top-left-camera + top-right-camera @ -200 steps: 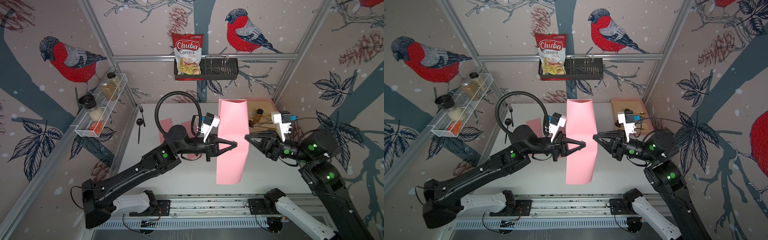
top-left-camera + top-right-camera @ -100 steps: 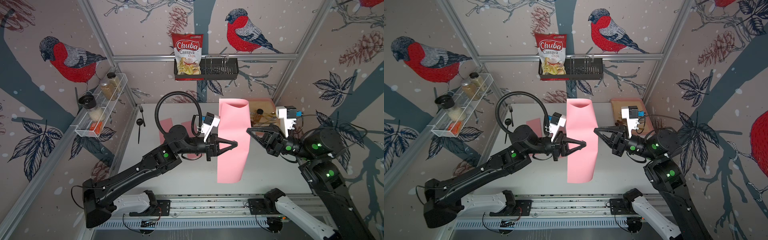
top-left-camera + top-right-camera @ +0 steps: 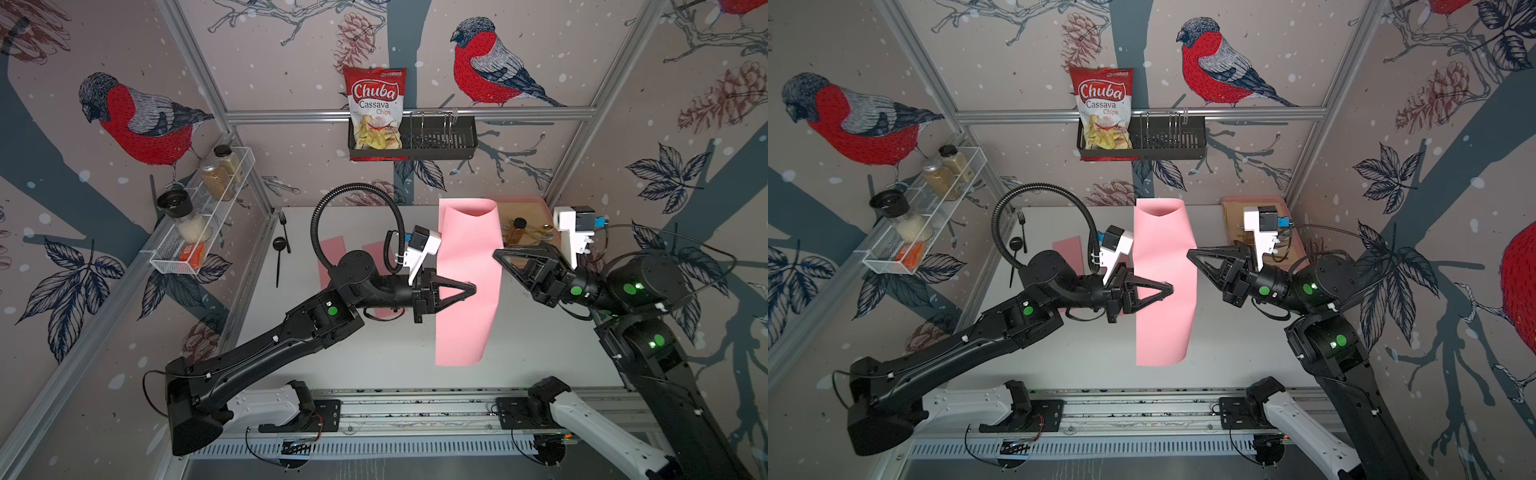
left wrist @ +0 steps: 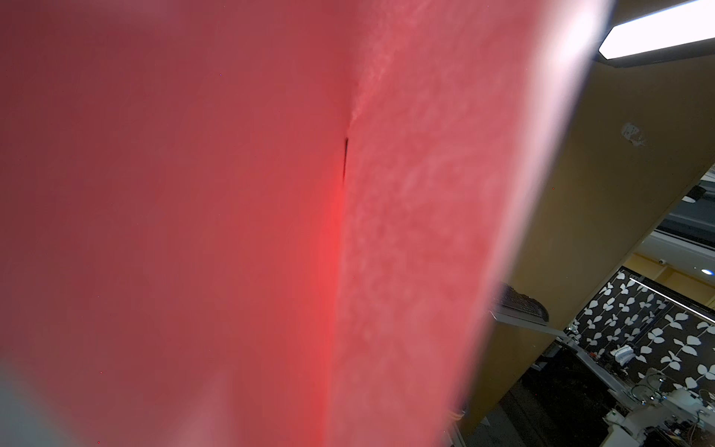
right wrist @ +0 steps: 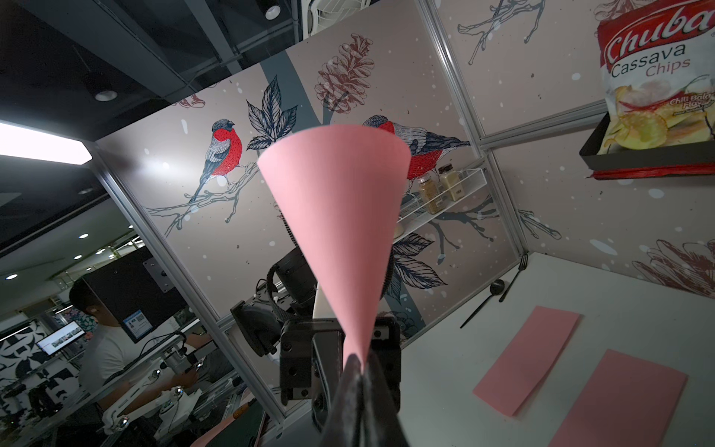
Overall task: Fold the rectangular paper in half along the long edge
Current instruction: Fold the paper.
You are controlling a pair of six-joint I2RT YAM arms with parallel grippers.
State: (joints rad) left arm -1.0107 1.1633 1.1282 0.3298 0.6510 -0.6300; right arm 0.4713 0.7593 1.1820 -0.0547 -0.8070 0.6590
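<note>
The pink rectangular paper [image 3: 467,324] hangs in the air above the table, curled over on itself with a rounded loop at its far end, in both top views [image 3: 1163,328]. My left gripper [image 3: 473,287] reaches across its middle from the left and is shut on it [image 3: 1171,287]. The sheet [image 4: 232,193] fills most of the left wrist view. My right gripper [image 3: 495,253] meets the paper's right edge [image 3: 1189,252]. In the right wrist view the paper [image 5: 340,201] narrows like a cone into the shut tips of the right gripper [image 5: 358,362].
Two more pink sheets [image 5: 526,360] [image 5: 619,398] lie flat on the white table behind the left arm. A black fork and spoon [image 3: 280,249] lie at the back left. A wooden board with a small bottle [image 3: 519,226] sits at the back right. A chips bag [image 3: 376,108] stands in the wall rack.
My right gripper has risen a little toward the back along the paper's right edge and its jaws have shut. The left gripper and the paper have barely moved.
</note>
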